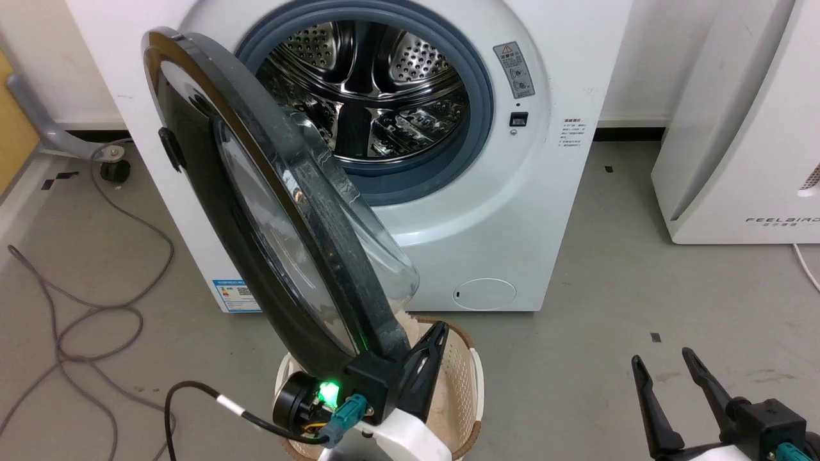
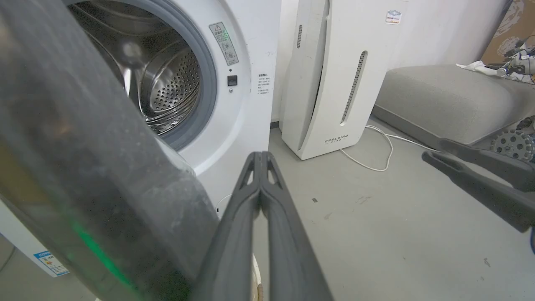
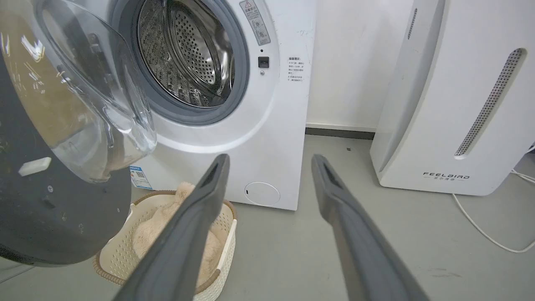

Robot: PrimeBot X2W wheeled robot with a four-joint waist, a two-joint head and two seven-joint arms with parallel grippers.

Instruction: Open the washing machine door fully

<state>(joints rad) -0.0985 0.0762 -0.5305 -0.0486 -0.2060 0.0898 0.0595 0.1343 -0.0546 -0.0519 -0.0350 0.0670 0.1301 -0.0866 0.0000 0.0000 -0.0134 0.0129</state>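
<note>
Washing machine door (image 1: 198,192) beside pinched left end effector (image 1: 440,328)

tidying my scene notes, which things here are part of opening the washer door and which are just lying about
Belongs to the job:
washing machine door, partly swung open
washing machine
left end effector, shut, by the door's lower edge

Just lying about:
laundry basket with something beige in it
FEELBIRD appliance
grey cushion
</note>
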